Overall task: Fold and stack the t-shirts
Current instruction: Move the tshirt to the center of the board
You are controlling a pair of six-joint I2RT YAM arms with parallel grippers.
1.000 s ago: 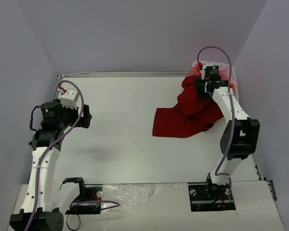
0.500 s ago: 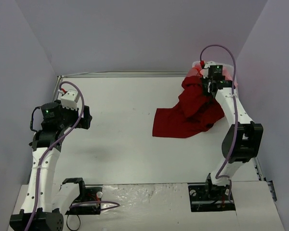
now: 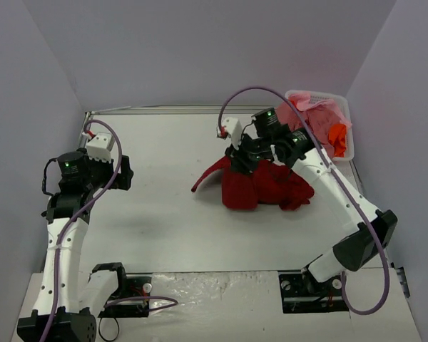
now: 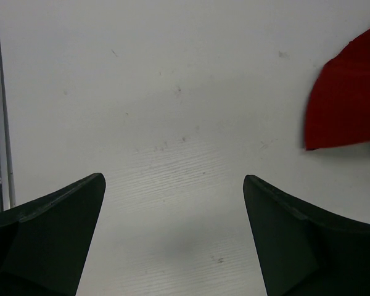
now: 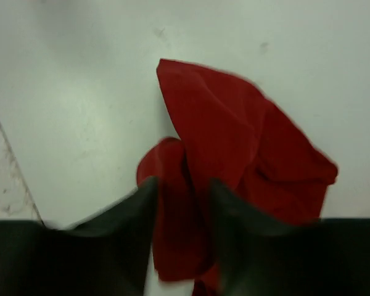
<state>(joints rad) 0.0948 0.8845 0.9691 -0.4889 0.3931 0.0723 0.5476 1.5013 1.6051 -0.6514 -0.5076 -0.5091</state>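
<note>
A dark red t-shirt lies bunched on the white table right of the middle, one flap reaching left. My right gripper is over its upper left part and shut on a fold of it; in the right wrist view the red t-shirt runs between the dark fingers, and that view is blurred. My left gripper is open and empty over bare table at the left; its wrist view shows only a corner of the red shirt at the right edge.
A white basket at the back right corner holds pink and orange clothes. A metal rail runs along the table's far edge. Purple walls close in the sides.
My right arm has swung from the basket toward the table's middle, dragging the red shirt out of the basket and bunching it. The left arm has stayed where it was.
</note>
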